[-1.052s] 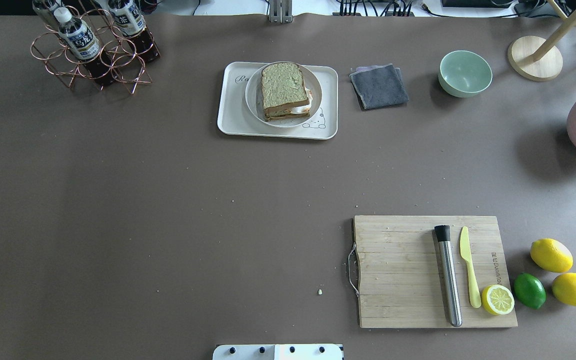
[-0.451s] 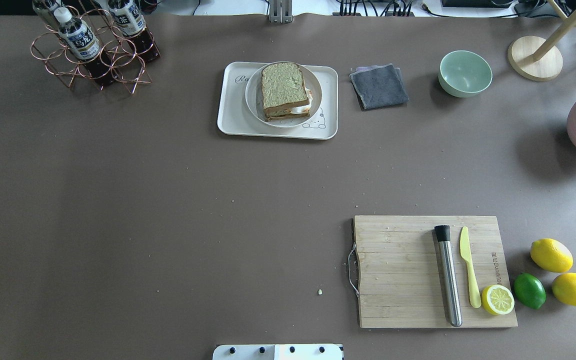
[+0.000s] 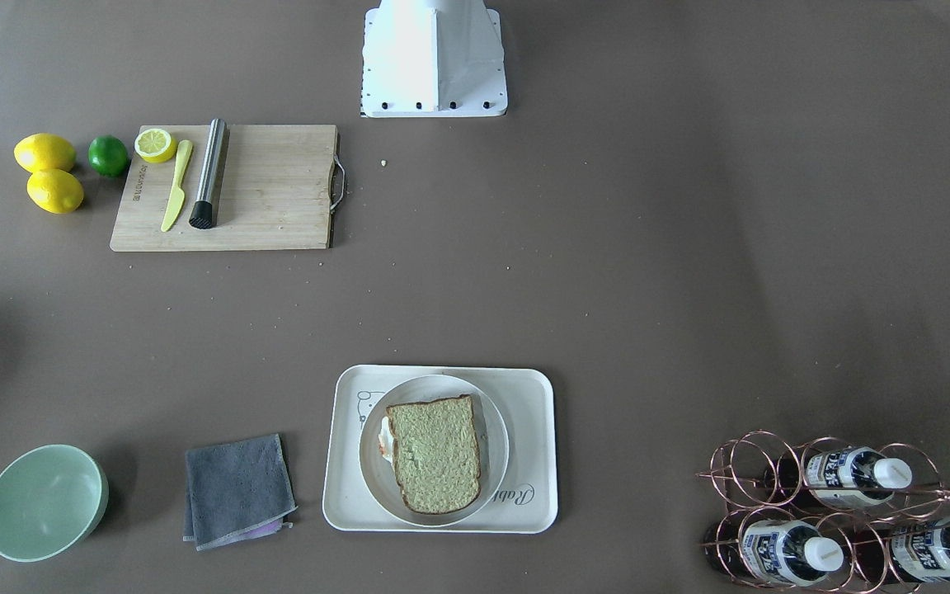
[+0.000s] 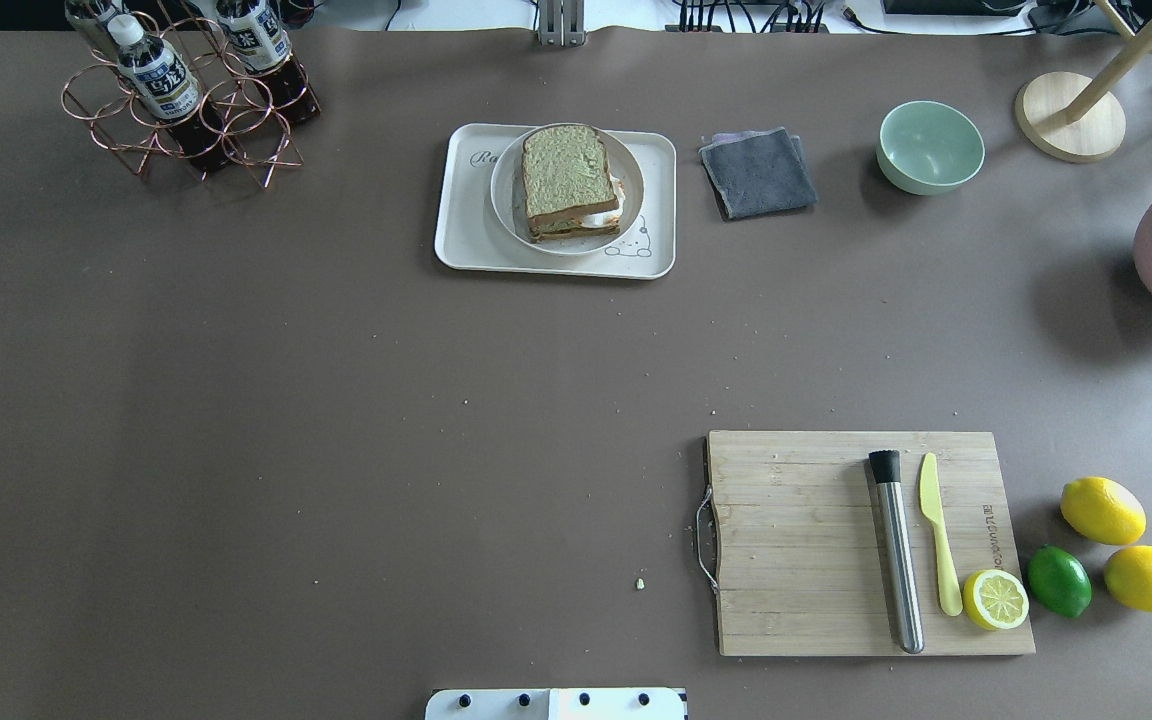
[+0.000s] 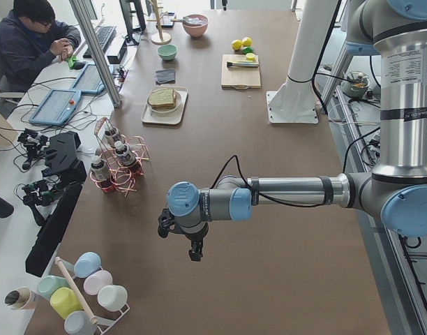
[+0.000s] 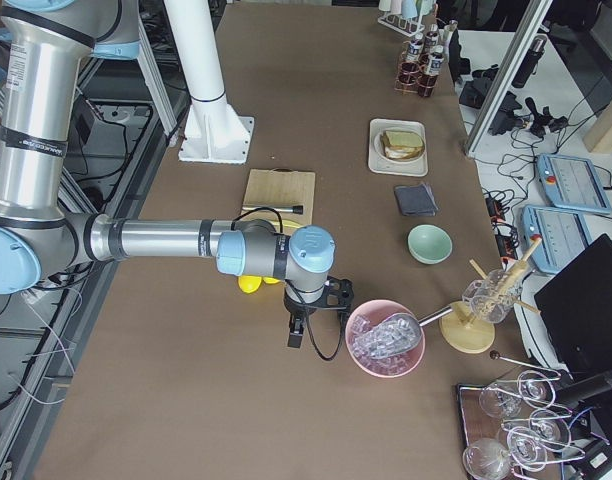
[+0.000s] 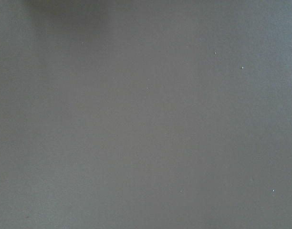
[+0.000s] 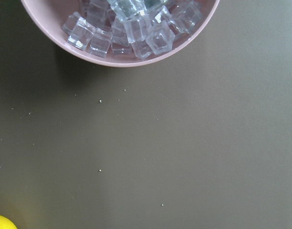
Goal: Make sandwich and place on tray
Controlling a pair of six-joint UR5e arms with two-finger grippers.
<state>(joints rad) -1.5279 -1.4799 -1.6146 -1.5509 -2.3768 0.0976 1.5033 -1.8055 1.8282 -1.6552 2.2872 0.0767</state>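
The sandwich [image 4: 569, 180], greenish-tan bread with white egg showing at its edge, lies on a round white plate [image 4: 504, 190]. The plate stands on the cream-white tray [image 4: 460, 232] at the far middle of the table; the sandwich [image 3: 435, 452] and the tray [image 3: 534, 396] also show in the front-facing view. My left gripper [image 5: 192, 248] hangs over bare table far to the left, seen only in the exterior left view. My right gripper [image 6: 294, 335] hangs beside a pink bowl of ice, seen in the exterior right view and at the very top edge of the exterior left view. I cannot tell whether either is open or shut.
A wooden cutting board [image 4: 796, 545] carries a steel muddler [image 4: 897, 550], a yellow knife [image 4: 938, 545] and a lemon half [image 4: 996, 599]. Lemons [image 4: 1102, 509] and a lime [image 4: 1058, 580] lie beside it. A grey cloth [image 4: 758, 172], green bowl [image 4: 929, 146], bottle rack [image 4: 186, 95] and pink ice bowl [image 8: 119, 28] stand around.
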